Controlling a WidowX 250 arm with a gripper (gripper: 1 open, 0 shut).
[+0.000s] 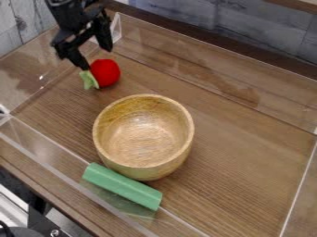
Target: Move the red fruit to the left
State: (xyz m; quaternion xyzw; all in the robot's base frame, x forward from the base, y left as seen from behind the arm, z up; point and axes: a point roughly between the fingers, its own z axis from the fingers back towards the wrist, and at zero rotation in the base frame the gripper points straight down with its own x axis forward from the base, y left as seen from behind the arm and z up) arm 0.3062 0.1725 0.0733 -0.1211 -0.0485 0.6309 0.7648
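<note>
Wood-grain tabletop point(235, 148), brown planks running diagonally, enclosed by a low clear plastic wall point(50, 153) with glare on the panels; the wall showed on the near left, the right and along the back. Behind it was a grey weathered-plank backdrop point(247, 23) at the top right. A dark edge and some black hardware sat at the bottom left corner, too cut off to identify. The fruit point(104, 72) was small, round, bright red and matte, with a light green leaf piece sticking out on its left side toward the wall. It sat on the tabletop in the far left part of the enclosure, near the left wall and well apart from the bowl point(144, 136), which stood in the middle, round, light wood, upright. A long green block point(121, 186) lay flat in front of the bowl, just beside its near rim, close to the near wall. The tool point(82, 54) was black, pointing steeply down, just above and left of the fruit, jaws spread wide with nothing between them; a fingertip looked to be against the fruit's leaf piece, with no gap visible.
</note>
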